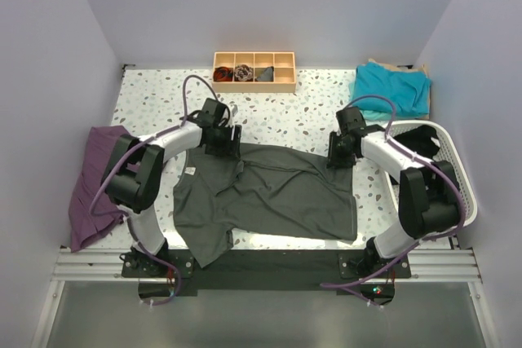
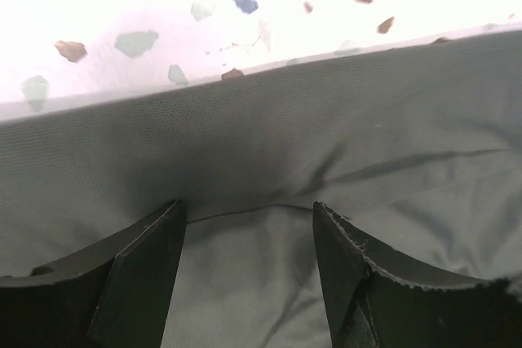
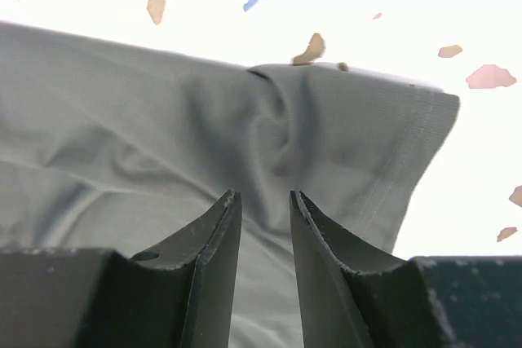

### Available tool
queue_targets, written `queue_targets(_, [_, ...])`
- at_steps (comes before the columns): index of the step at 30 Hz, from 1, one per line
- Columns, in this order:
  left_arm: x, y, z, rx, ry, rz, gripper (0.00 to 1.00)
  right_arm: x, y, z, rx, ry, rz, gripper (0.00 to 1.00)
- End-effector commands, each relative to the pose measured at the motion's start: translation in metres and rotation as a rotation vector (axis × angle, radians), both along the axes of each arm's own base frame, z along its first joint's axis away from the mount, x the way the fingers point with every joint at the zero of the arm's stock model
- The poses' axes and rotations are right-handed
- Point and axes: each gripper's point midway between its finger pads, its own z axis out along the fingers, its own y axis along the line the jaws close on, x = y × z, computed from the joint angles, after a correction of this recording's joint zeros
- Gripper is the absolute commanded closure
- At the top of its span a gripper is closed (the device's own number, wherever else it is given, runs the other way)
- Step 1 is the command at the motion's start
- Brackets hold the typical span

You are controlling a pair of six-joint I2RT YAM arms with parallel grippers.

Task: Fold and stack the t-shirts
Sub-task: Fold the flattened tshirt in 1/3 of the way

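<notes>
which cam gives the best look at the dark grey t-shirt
Top external. It shows the whole dark grey t-shirt lying spread out, sleeves and wrinkles included. The left wrist view shows only a close strip of cloth along one edge. The right wrist view shows only a puckered, hemmed corner.

Open tabletop [image 1: 285,116] between t-shirt [image 1: 277,193] and tray [image 1: 254,85]

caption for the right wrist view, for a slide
Right gripper, jaws slightly parted, over a puckered corner of the grey t-shirt on the table
</notes>
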Motion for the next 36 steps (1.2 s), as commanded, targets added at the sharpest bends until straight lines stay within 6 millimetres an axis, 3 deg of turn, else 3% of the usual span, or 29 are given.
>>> queue_targets(1, [-0.009,0.003,-0.019,0.006,0.037,-0.023,0.33,0.000,-0.016,-0.016,-0.095,0.033,-0.011,0.65])
queue_targets(6, [-0.021,0.018,-0.033,0.025,0.060,0.000,0.33,-0.004,-0.032,-0.043,-0.182,0.079,-0.045,0.66])
queue_targets(10, [-0.018,0.037,-0.041,0.080,0.070,0.034,0.33,0.007,-0.052,-0.052,-0.277,0.078,-0.109,0.66])
queue_targets(13, [-0.017,0.049,-0.045,0.129,0.084,0.056,0.33,0.021,-0.068,-0.056,-0.325,0.071,-0.186,0.64])
queue_targets(16, [-0.011,0.052,-0.047,0.143,0.079,0.065,0.34,0.045,-0.066,-0.060,-0.311,0.082,-0.189,0.65])
queue_targets(20, [-0.002,0.053,-0.048,0.161,0.076,0.061,0.34,0.082,-0.061,-0.051,-0.305,0.028,-0.171,0.64])
queue_targets(24, [0.020,0.039,-0.025,0.101,0.006,0.042,0.35,0.107,-0.051,-0.030,-0.263,-0.035,-0.136,0.62])
queue_targets(28, [0.033,0.021,0.016,0.002,-0.087,0.007,0.35,0.119,-0.043,0.010,-0.214,-0.142,-0.112,0.60])
queue_targets(30, [0.029,0.007,0.031,-0.063,-0.108,-0.026,0.34,0.115,-0.036,0.028,-0.165,-0.179,-0.099,0.59])
queue_targets(31, [0.031,0.001,0.046,-0.095,-0.149,-0.038,0.34,0.113,-0.032,0.032,-0.147,-0.186,-0.094,0.59])
queue_targets(34, [0.024,-0.018,0.064,-0.183,-0.189,-0.076,0.32,0.102,-0.023,0.041,-0.115,-0.195,-0.070,0.59])
queue_targets(36, [0.017,-0.029,0.064,-0.231,-0.179,-0.099,0.32,0.093,-0.021,0.041,-0.106,-0.182,-0.060,0.58])
